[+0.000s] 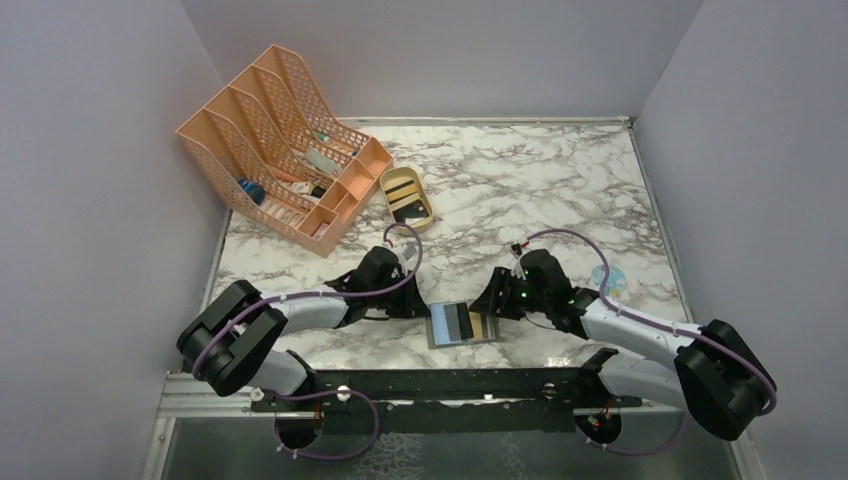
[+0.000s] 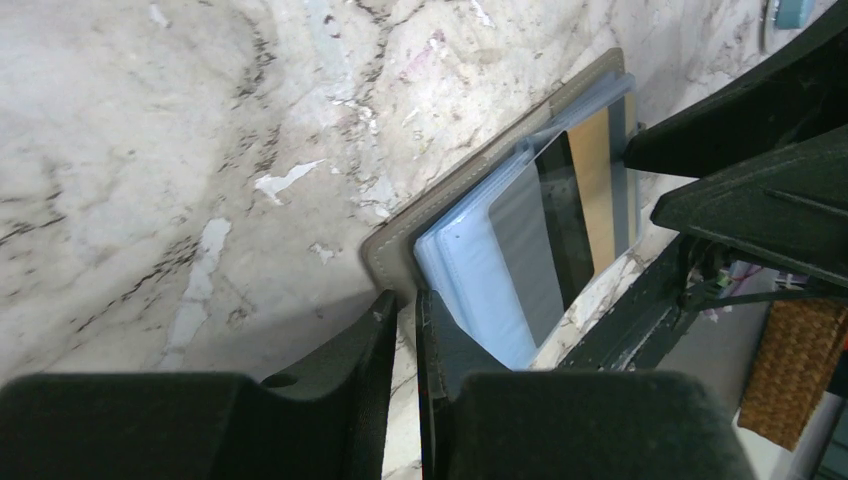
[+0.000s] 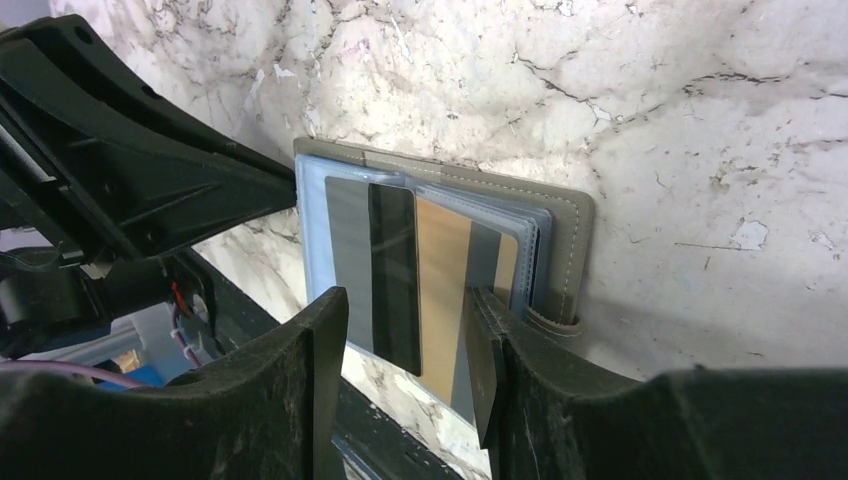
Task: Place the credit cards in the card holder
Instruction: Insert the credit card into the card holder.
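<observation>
The grey card holder lies open on the marble close to the front edge, blue-grey pockets up. A black credit card and a tan one sit in its pockets, their ends lying within the holder's outline. My left gripper is at the holder's left edge, jaws a narrow slit apart with the grey cover's edge showing between them. My right gripper stands open, hovering over the holder's right part without pinching it.
A peach mesh file rack stands at the back left. Beside it a tan oval tray holds dark flat pieces. A small blue-white round thing lies behind the right arm. The metal front rail runs just below the holder.
</observation>
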